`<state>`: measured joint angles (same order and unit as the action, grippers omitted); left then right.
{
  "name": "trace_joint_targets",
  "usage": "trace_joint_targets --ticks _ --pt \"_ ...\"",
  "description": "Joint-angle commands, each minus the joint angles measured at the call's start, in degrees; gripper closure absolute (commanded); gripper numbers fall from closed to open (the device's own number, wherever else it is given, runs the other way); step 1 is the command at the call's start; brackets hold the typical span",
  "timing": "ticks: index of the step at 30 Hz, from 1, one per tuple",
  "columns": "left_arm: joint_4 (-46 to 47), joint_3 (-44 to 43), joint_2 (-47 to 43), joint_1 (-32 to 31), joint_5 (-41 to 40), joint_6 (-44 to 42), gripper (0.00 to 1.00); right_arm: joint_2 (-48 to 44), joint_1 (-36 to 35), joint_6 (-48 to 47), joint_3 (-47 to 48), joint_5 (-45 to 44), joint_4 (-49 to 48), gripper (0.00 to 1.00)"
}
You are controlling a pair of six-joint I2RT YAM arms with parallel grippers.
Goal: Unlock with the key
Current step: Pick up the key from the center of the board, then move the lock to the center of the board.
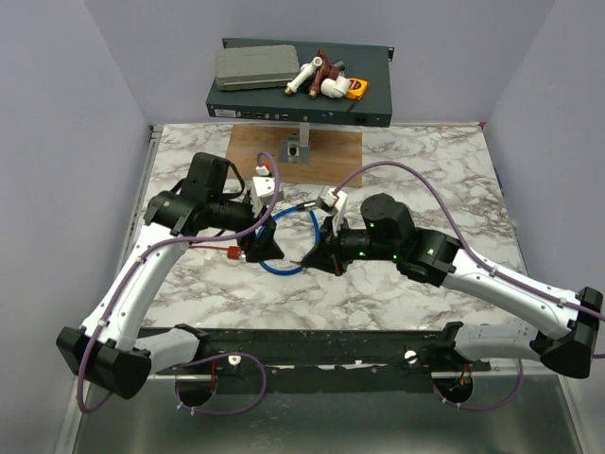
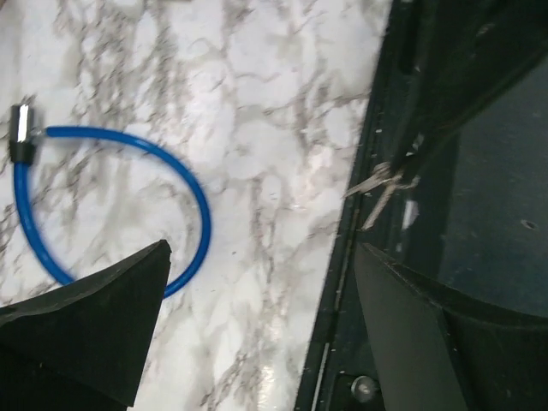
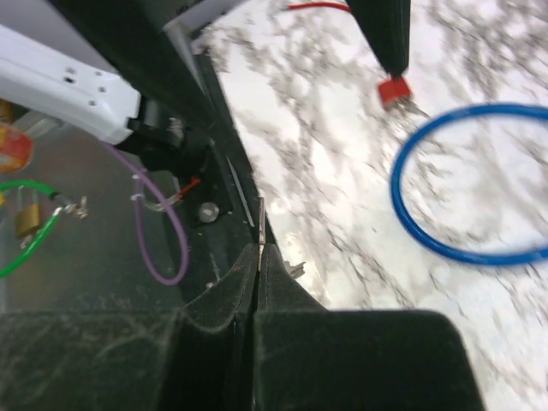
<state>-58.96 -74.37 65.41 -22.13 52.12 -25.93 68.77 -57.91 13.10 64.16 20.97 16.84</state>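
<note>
The right gripper (image 3: 259, 253) was clenched on the key (image 3: 259, 224), whose thin silver blade stuck out edge-on from between the closed pads. In the left wrist view the same key (image 2: 378, 183) showed as small bright metal pieces hanging from the dark right fingers. It was held off the tabletop (image 1: 425, 161), about the middle and somewhat toward the near edge. The left gripper (image 2: 261, 257) stood released, its jaws wide and nothing between them, over the blue cable (image 2: 204, 218) that lay looped on the marble. A small red tag (image 3: 394, 88) sat just beside a left finger; whether it was tied to the key could not be told. The key looked light, stiff and slick, and far smaller than the pads, so it would likely twist or slide in a loose pinch. The bow was probably the best place to hold it, flat faces against the pads and the blade left free for the lock. Because so little metal showed beyond the fingers, a side push at the keyhole might have turned it in the grip. No brand, label or writing could be read in any view.
</note>
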Motion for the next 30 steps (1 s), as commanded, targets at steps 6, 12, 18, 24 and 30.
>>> trace_joint_targets --ticks 6,12,18,24,30 --pt "17.0 1.4 16.1 0.0 -20.8 5.6 0.18 -13.7 1.0 6.7 -7.8 -16.8 7.2 0.99" --pt "18.7 -7.7 32.5 -2.8 -30.3 6.9 0.22 -21.5 1.0 11.3 -10.2 -20.1 8.8 0.99" --pt "20.5 -16.1 43.7 -4.5 -38.4 8.7 0.23 -24.3 1.0 11.5 -9.6 -22.6 8.7 0.99" --pt "17.9 -23.1 51.1 -5.1 -40.7 8.3 0.22 -23.2 1.0 10.6 -6.9 -23.2 7.8 0.99" --pt "12.9 -29.0 56.9 -5.0 -37.7 6.6 0.38 -21.6 1.0 9.8 -3.9 -22.8 6.9 0.99"
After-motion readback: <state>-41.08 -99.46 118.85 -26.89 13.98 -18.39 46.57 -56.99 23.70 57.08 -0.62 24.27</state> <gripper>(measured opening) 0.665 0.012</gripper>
